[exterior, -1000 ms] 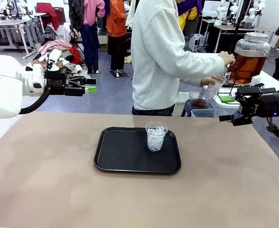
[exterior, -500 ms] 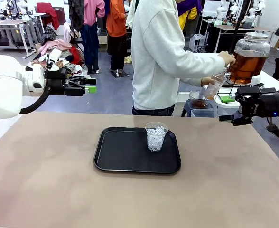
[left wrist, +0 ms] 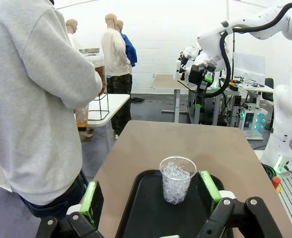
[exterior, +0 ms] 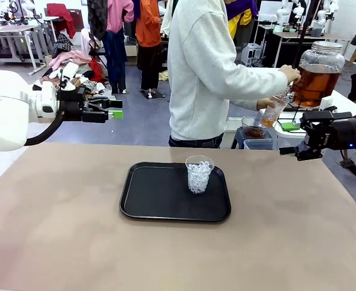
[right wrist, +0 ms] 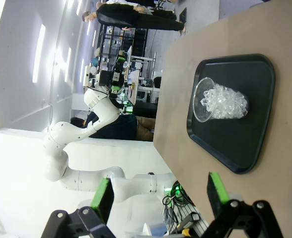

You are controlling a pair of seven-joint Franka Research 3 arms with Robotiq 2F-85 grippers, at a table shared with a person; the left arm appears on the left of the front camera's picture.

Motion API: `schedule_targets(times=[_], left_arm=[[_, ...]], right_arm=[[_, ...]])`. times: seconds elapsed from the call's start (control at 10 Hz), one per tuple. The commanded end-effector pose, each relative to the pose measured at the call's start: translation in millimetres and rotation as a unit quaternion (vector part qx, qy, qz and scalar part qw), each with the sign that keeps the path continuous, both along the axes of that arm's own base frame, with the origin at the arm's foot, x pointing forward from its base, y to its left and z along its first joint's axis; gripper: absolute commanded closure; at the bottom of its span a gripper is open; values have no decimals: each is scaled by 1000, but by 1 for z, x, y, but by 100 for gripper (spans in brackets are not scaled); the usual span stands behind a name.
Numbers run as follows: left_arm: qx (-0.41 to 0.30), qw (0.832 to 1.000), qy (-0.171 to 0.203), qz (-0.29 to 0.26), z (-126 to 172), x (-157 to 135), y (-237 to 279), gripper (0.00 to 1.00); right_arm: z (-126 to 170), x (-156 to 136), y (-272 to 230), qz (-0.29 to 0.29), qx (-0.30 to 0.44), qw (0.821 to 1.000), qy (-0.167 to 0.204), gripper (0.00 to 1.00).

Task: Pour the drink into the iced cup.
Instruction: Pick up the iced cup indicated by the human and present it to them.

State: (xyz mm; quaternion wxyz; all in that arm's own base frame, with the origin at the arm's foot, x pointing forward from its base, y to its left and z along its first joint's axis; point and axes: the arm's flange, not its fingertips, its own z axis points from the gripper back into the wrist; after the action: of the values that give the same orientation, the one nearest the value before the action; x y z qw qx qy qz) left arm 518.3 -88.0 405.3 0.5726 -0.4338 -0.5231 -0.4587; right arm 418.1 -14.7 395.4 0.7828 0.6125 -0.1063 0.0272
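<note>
The iced cup (exterior: pixel 199 174), clear plastic and full of ice, stands upright on the right half of a black tray (exterior: pixel 154 194) at the table's middle. Beyond the far edge, a person in a grey sweatshirt holds a clear cup (exterior: pixel 272 111) under the tap of a big glass jar (exterior: pixel 319 73); the drink (exterior: pixel 267 121), amber, sits in the cup's bottom. My left gripper (exterior: pixel 114 108) hovers open, high at the far left. My right gripper (exterior: pixel 289 139) hangs open at the far right. The iced cup (left wrist: pixel 177 180) shows beyond the left fingers, and lies sideways (right wrist: pixel 220 101) in the right wrist view.
The jar stands on a white side table (exterior: pixel 347 106) behind my right arm. A dark bowl (exterior: pixel 253 127) and a grey bin (exterior: pixel 258 144) sit below the person's hands. Bare brown tabletop (exterior: pixel 63 230) surrounds the tray.
Amber liquid has risen in the cup that the person holds at the tap. Both arms and the iced cup have stayed where they were.
</note>
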Motion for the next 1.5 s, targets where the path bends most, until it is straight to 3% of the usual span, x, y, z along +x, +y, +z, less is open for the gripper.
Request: schedule_targets(times=[0.0,1.4], left_arm=[[-4,1000,-1,6,1,1,-1,0],[-4,1000,-1,6,1,1,-1,0]], right_arm=[[1,-1,0,-3,0,1000,-1,0],[1,-1,0,-3,0,1000,-1,0]])
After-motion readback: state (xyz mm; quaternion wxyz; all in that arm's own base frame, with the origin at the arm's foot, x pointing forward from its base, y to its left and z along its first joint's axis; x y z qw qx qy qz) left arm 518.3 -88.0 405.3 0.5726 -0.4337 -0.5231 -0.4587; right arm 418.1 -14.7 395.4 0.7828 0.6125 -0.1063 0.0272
